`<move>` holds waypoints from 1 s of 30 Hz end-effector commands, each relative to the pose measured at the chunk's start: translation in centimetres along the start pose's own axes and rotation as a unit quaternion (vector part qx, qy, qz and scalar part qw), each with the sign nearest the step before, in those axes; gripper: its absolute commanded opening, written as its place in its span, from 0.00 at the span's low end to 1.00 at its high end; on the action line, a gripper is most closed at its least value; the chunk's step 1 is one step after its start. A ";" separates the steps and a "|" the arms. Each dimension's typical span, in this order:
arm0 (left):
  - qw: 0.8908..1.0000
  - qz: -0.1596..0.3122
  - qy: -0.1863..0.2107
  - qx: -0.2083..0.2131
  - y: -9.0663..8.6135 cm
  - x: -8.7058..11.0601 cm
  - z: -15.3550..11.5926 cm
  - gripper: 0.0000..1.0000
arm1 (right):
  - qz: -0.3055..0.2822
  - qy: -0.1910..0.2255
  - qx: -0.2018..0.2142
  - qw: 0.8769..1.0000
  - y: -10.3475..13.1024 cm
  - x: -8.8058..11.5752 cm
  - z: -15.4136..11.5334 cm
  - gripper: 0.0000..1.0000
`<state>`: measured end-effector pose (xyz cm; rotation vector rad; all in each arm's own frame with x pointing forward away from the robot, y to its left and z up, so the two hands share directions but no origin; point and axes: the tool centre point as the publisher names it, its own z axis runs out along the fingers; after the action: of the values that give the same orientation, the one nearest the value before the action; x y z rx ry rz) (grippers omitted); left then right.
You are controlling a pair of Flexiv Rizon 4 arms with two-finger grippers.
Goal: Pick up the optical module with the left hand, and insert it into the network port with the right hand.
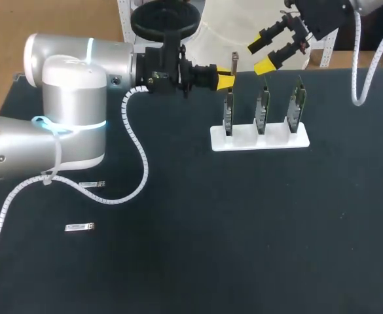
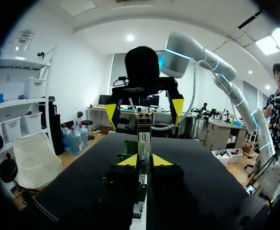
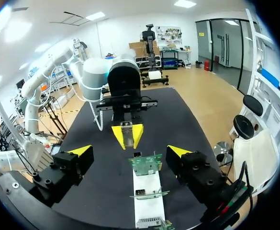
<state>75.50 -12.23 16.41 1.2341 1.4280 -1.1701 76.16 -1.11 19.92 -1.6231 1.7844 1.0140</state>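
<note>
Up close, left arm (image 1: 67,98) stretched over the dark table (image 1: 243,248), optical module (image 1: 234,61) pinched in its fingers.
Clamped from two sides between the yellow tips of the left gripper (image 1: 225,80), optical module upright, upper end sticking out past the tips, held in the air clear of the table, close above the left-end one of three green boards (image 1: 262,111) standing in a white holder (image 1: 256,142). Spread wide with nothing between its fingers, right gripper (image 1: 261,56) hanging beyond the holder's far side, pointed toward the module, near it but apart. Lying flat on the table by the left arm, well apart from the holder, two spare modules (image 1: 80,227).
</note>
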 end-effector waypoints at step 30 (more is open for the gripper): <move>1.000 0.000 0.000 0.001 0.2 0.0 0.1 0.00 | -0.045 -0.003 0.033 0.998 0.8 -2.7 2.2 1.00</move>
<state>75.49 -12.23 16.41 1.2342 1.4280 -1.1701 75.05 1.98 21.00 -1.6357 1.7099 0.9017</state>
